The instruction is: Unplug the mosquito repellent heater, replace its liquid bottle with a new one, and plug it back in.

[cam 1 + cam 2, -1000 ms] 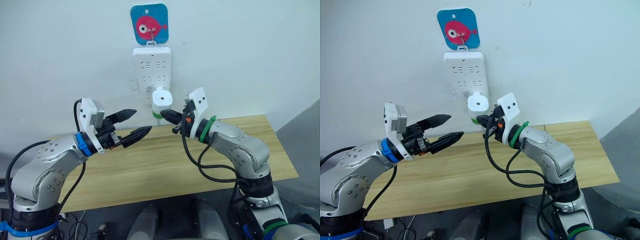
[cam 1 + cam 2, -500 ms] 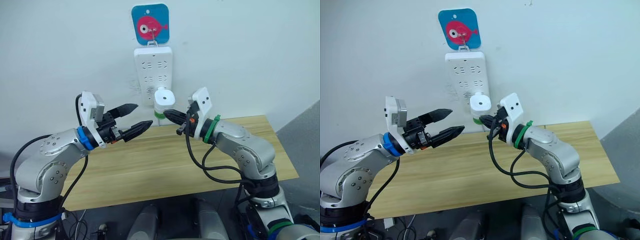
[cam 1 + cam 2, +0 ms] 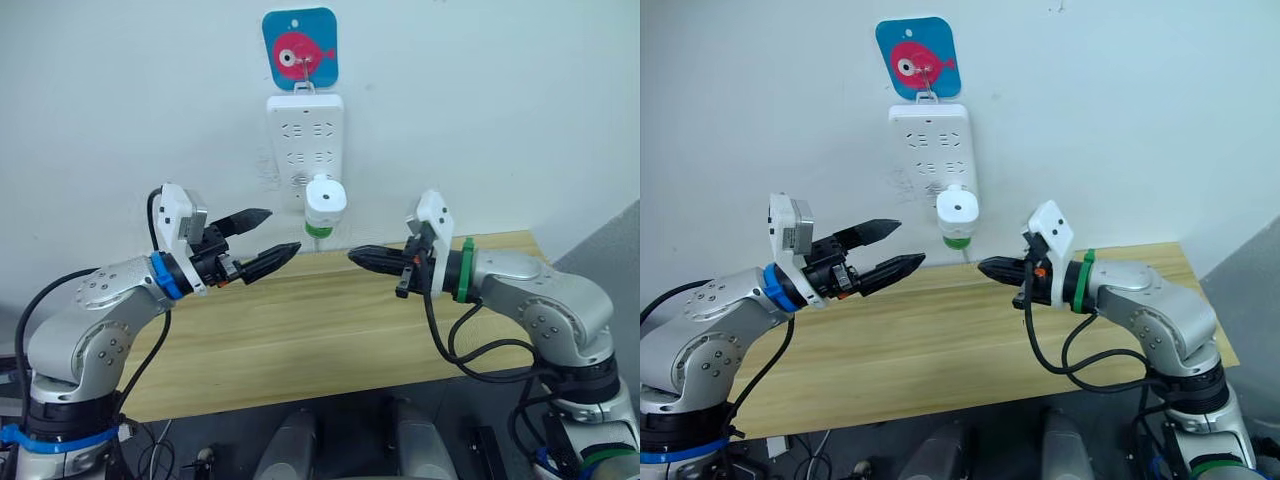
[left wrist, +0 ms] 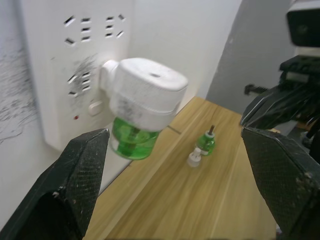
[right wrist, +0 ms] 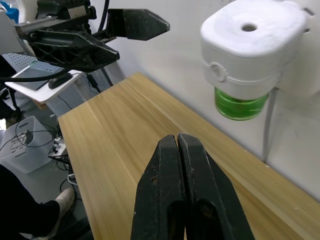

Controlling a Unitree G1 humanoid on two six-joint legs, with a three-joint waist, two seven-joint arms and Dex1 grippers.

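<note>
The white mosquito repellent heater (image 3: 325, 194) is plugged into the white power strip (image 3: 304, 135) on the wall, with a green liquid bottle (image 3: 318, 228) screwed in under it. My left gripper (image 3: 286, 229) is open, level with the heater and a little to its left, touching nothing. My right gripper (image 3: 352, 255) is shut and empty, below and to the right of the heater and clear of it. In the left wrist view a small green bottle (image 4: 206, 143) with a wick stands on the table, a white cap (image 4: 194, 159) beside it.
The wooden table (image 3: 330, 320) runs along the wall beneath the power strip. A blue fish sticker with a hook (image 3: 300, 47) holds the strip up. A thin cable (image 5: 267, 125) hangs from the strip down to the table.
My right gripper has drawn back from the heater's green bottle, moving right, and is now shut. The left gripper has barely moved.
</note>
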